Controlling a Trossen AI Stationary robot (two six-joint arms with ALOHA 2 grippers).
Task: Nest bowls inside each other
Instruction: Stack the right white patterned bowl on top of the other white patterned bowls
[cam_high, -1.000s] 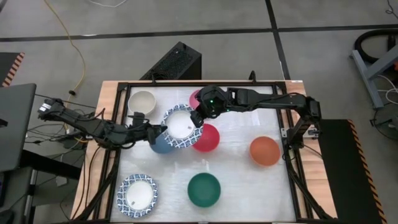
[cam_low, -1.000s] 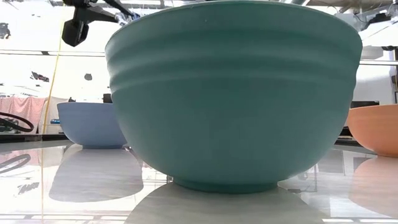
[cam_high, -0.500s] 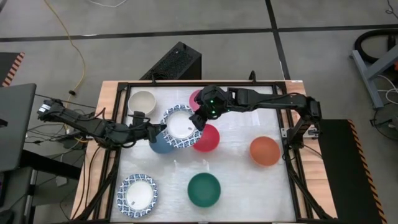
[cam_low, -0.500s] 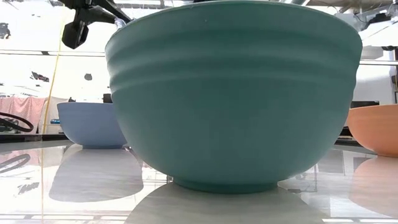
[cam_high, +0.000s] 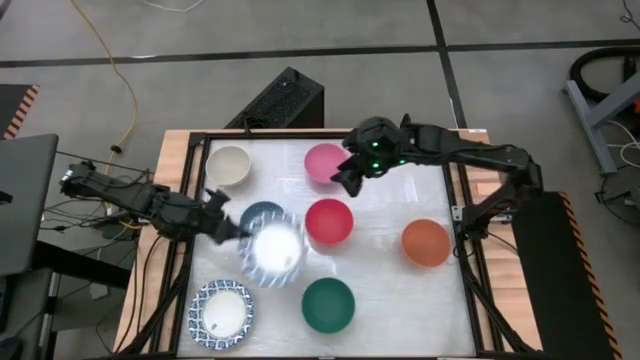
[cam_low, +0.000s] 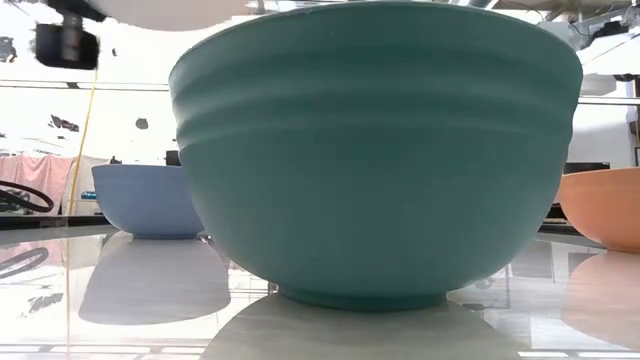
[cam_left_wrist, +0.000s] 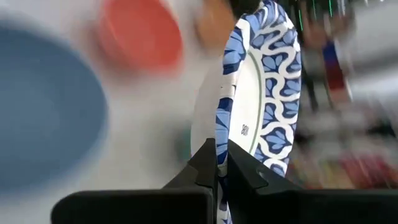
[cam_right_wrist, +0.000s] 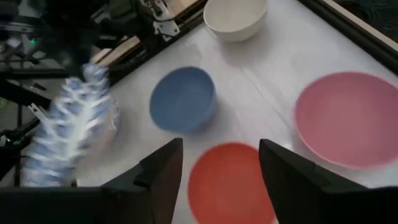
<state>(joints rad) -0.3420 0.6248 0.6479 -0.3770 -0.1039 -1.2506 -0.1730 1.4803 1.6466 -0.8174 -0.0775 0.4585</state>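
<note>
My left gripper is shut on a white bowl with a blue-patterned rim, which is held in the air just near of the blue bowl. My right gripper hangs open between the pink bowl and the red bowl, touching nothing. In the right wrist view the red bowl lies below the open fingers. A cream bowl, an orange bowl, a green bowl and a second patterned bowl stand on the table on their bases. My left gripper pinches the patterned bowl's rim between its two fingers, one on each face of the wall. The fingers come nearly level from the table's left. The bowl sticks out beyond them toward the right, lifted clear of the table; its tilt is blurred.
The green bowl fills the low view, with the blue bowl and the orange bowl behind it. A black frame rims the table. Bare tabletop lies between the pink and orange bowls.
My right gripper has let go of the patterned bowl and drawn back up and toward the table's far right. My left gripper has turned its wrist and swung the bowl from above the blue and red bowls toward the near edge.
</note>
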